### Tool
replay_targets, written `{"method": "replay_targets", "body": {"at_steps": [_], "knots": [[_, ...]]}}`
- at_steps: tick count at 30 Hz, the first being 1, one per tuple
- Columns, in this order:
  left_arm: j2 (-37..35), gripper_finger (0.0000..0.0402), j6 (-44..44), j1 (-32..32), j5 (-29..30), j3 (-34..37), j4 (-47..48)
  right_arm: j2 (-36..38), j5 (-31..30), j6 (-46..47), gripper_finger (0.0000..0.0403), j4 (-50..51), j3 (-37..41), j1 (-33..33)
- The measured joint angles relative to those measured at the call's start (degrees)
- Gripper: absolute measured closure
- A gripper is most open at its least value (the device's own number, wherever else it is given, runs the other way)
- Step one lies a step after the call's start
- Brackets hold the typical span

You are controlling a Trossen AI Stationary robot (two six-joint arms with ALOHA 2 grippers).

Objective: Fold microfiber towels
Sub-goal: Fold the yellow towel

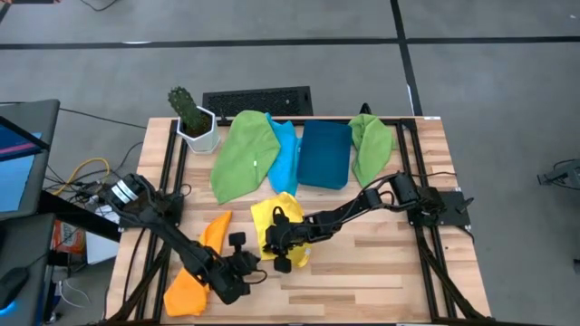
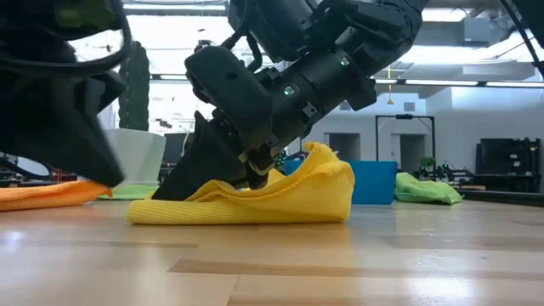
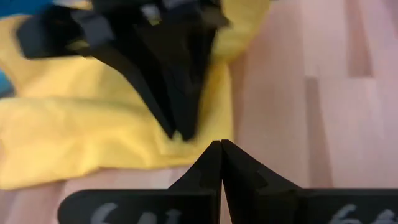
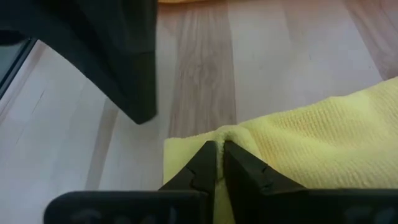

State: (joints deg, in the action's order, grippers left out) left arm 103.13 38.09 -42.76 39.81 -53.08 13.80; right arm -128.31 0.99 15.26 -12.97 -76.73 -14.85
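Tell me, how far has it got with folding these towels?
Early on. None looks neatly folded. In hand: the right gripper pinches the yellow towel's edge, that towel still bunched; the left gripper, shut and empty, waits beside it. Left: the orange towel, two green towels and the light blue towel, all crumpled.

My right gripper sits on a crumpled towel in the middle of the surface. My left gripper is just beside it. Another towel lies under my left arm. Behind them lie more towels, a bin, a plant pot and a keyboard.
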Motion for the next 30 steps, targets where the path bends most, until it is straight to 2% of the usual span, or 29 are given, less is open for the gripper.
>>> {"method": "replay_targets", "body": {"at_steps": [6,11,17,24,30], "knots": [[0.27,0.0401,-1.60,0.15,2.27,-0.05,-3.01,-0.02,0.21,0.38,0.0345,-0.02,0.00,0.16],[3.30,0.0401,-5.57,1.73,-1.40,-0.02,-7.96,-0.04,0.42,0.38,0.0345,-0.04,0.00,0.37],[3.76,0.0401,-4.48,3.12,-0.31,-0.02,-7.20,-0.04,0.59,0.36,0.0345,0.00,0.00,0.33],[3.89,0.0401,-4.20,3.82,-2.01,0.48,-7.03,-0.04,0.61,0.83,0.0345,0.00,0.00,0.31],[3.74,0.0401,0.49,4.04,-3.38,2.86,-7.51,0.02,1.26,3.20,0.0343,0.02,0.00,0.85]]}}
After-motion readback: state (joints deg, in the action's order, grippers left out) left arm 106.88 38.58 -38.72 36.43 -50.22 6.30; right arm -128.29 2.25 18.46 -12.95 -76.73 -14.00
